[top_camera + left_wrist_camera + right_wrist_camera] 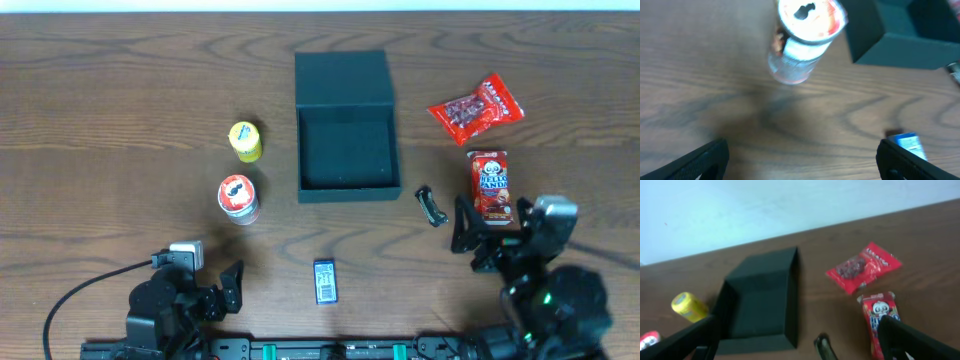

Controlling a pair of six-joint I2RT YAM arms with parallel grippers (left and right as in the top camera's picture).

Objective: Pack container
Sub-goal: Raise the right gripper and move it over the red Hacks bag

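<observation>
The dark teal container (346,150) sits open at the table's middle, its lid (342,76) laid back flat behind it; it also shows in the right wrist view (757,297) and at the left wrist view's top right (900,35). My left gripper (218,290) is open and empty at the near left, below the red-and-white can (238,198) (802,37). My right gripper (478,240) is open and empty at the near right, just below the red panda snack pack (490,183) (879,315).
A yellow can (245,141) (687,306) stands left of the container. A red snack bag (476,109) (863,267) lies at the back right. A small black object (431,206) (824,347) lies by the container's front right corner. A blue packet (325,280) (905,142) lies near the front edge.
</observation>
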